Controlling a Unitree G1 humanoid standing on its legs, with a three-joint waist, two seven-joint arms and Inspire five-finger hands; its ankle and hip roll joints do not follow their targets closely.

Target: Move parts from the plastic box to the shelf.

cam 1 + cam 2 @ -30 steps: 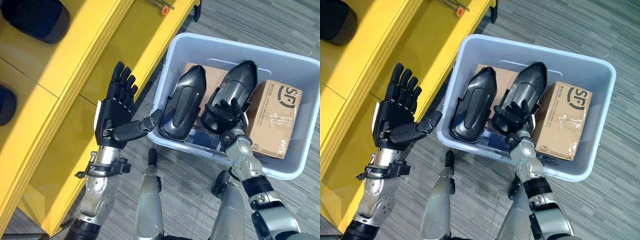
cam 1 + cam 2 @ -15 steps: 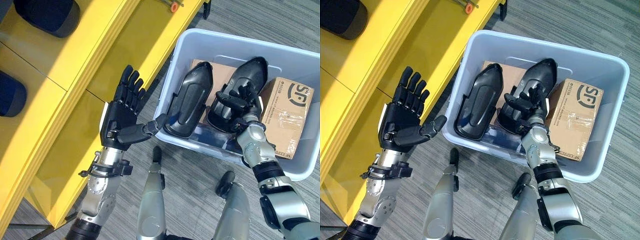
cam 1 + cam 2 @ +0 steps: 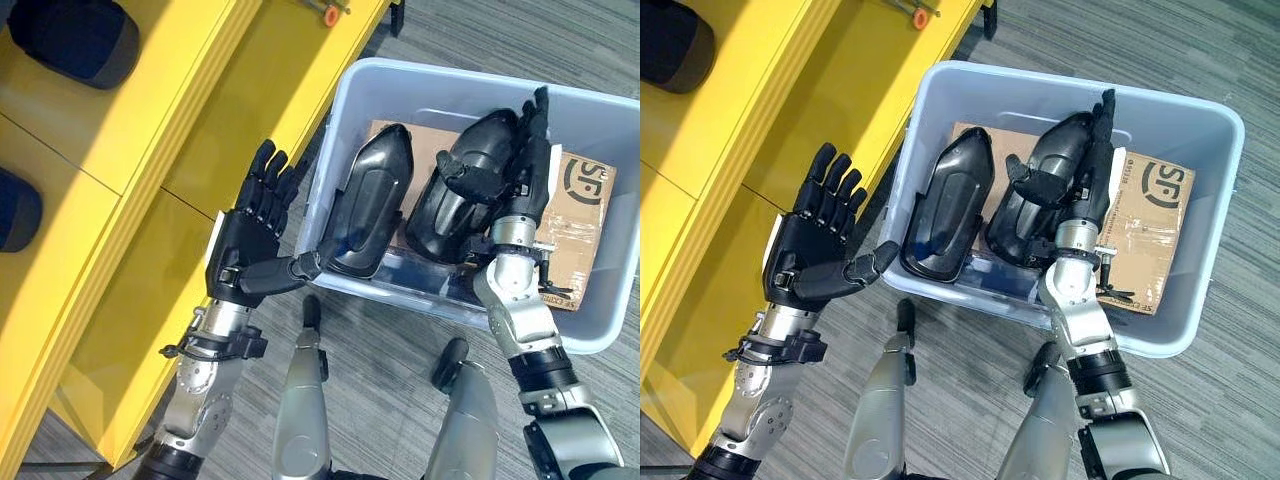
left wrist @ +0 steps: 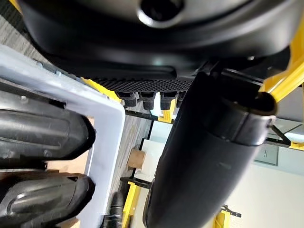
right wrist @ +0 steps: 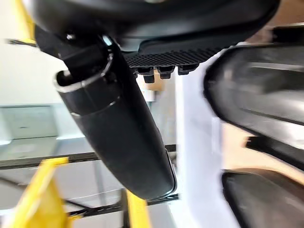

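- Parts: two black moulded shells lie side by side inside the plastic box (image 3: 360, 90), both lying flat; the left shell (image 3: 366, 200) is nearer the shelf, the right shell (image 3: 462, 185) is beside it
- A cardboard box (image 3: 575, 220) lies in the plastic box to the right of the shells, and a second flat cardboard piece (image 3: 970, 135) shows behind them
- The plastic box is pale grey-blue and sits on grey carpet floor (image 3: 590, 40), just beside the yellow shelf (image 3: 150, 130)
- Right hand (image 3: 520, 165) is above the plastic box, its fingers straight and pointing up along the right side of the right shell, its thumb held over the shell's face; the fingers are stretched out, not curled round the part, and the hand is clear above it
- Left hand (image 3: 250, 250) is held outside the box between the shelf and the box wall, palm up and spread wide with nothing in it; its thumb tip reaches to the box's near left corner, close to the foot of the left shell
- On the shelf, two dark rounded parts lie at the far left: one (image 3: 75, 35) at the top and one (image 3: 15, 205) lower down at the edge
- A small orange-tipped tool (image 3: 328, 14) lies on the shelf's far end
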